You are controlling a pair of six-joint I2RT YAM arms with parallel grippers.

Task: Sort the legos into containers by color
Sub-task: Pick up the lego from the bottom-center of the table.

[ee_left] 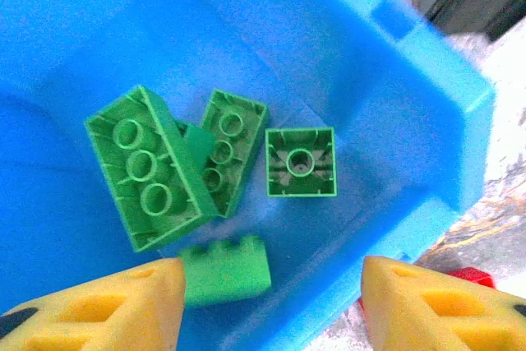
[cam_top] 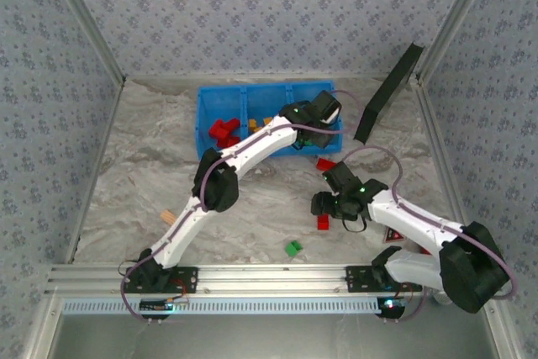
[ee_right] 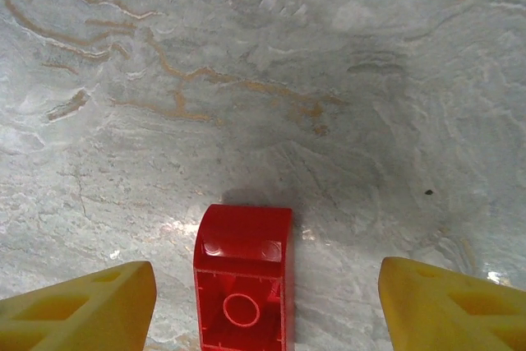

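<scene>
Right hand (ee_right: 267,306) hangs low over the desk (ee_right: 246,80), wrist bent down, fingers apart. A red brick (ee_right: 242,285) lies between them, touching neither as far as I can tell. Its hollow underside tilts partly toward the wrist cam.

Brick prob. v. light, stiff, hard plastic w/ smooth, slippery walls. Best hold IMO: its two flat long sides, pads square on, not on corners or studs, or it may squirt out.

Left arm stretches diagonally across to the blue bin (cam_top: 202,115). Left hand (ee_left: 271,302) points down into the right-end compartment, fingers apart, nothing between them. Several green bricks (ee_left: 152,170) lie on that compartment's floor, some upside down, one propped on another.
</scene>
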